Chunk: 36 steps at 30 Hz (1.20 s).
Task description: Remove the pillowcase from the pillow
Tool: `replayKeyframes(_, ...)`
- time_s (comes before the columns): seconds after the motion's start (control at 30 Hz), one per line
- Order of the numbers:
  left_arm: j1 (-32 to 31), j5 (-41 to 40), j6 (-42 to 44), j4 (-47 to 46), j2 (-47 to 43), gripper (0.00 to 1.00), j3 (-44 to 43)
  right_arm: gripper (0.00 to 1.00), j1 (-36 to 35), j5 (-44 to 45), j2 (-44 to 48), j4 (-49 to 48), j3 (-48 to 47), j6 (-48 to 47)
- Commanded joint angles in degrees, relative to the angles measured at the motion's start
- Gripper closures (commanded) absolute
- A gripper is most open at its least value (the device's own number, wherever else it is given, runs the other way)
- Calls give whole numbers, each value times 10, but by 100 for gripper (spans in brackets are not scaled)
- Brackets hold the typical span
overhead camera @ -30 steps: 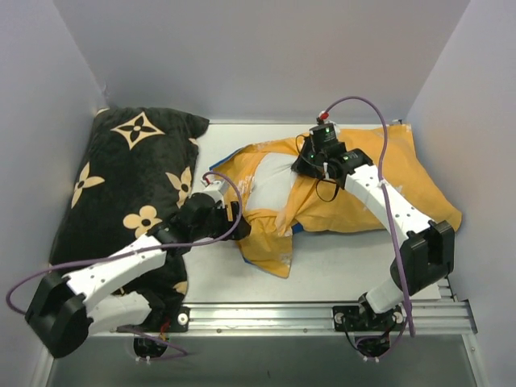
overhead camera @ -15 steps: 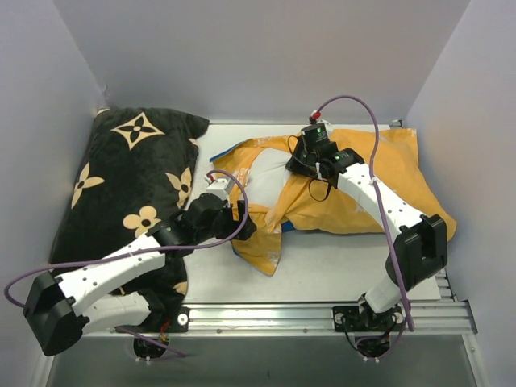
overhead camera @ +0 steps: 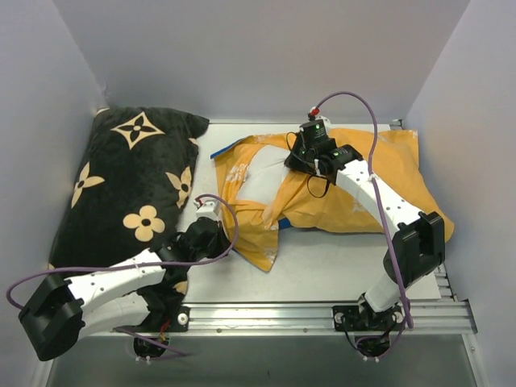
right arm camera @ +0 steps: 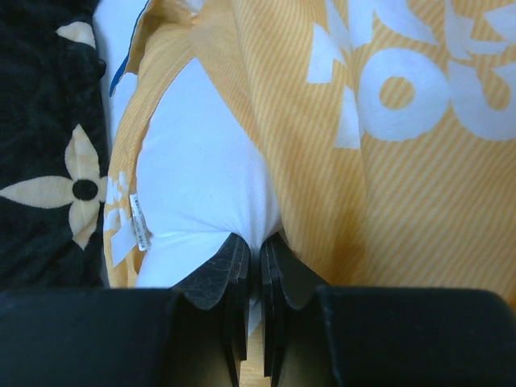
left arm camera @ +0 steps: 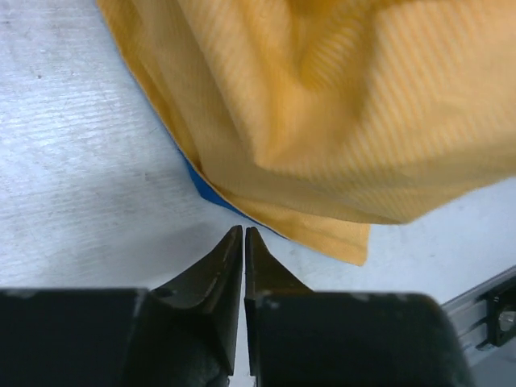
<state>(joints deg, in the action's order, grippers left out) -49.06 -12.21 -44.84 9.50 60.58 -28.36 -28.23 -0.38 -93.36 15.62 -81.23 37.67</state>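
L claw [left arm camera: 243, 230] shut, tips together w/ nothing btwn, low over the table [left arm camera: 81, 177]. Just ahead of its tips lies the pillowcase [left arm camera: 339, 105], orange side out w/ a blue edge peeking under, not touching the claw. R claw [right arm camera: 260, 239] closed too, tips pinched into the white pillow [right arm camera: 201, 161] right at the pillowcase opening; a bit of white shows btwn its fingers. Orange cloth covers the pillow to that claw's R & ahead. Black flower pillow [right arm camera: 48, 121] off to its L.
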Motion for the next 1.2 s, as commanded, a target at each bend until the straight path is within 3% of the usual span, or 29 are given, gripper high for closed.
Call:
replayKeyframes(0.0,-9,17,-2,-79,-56,86,8,100,-6,2,4,-34,-41,8)
replayKeyframes(0.03,-20,20,3,-83,-72,62,11,100,-5,2,3,-33,-42,7)
replayKeyframes(0.13,-33,7,16,-69,-127,26,-3,100,-6,1,3,-32,-38,6)
replayKeyframes(0.23,-34,-30,25,-31,-144,21,-39,100,-7,0,5,-32,-34,6)
replayKeyframes(0.37,-32,-103,22,24,-85,18,-102,100,-7,0,5,-32,-34,7)
replayKeyframes(0.57,1,-82,48,-29,41,15,-162,100,-10,2,-3,-29,-43,7)
replayKeyframes(0.67,10,-50,46,-16,71,24,-187,100,-10,2,-12,-23,-50,6)
replayKeyframes(0.9,9,-24,20,-26,19,49,-119,100,-8,2,-33,-13,-84,6)
replayKeyframes(1.17,12,-19,1,-33,13,100,-76,100,3,-2,-31,-10,-100,19)
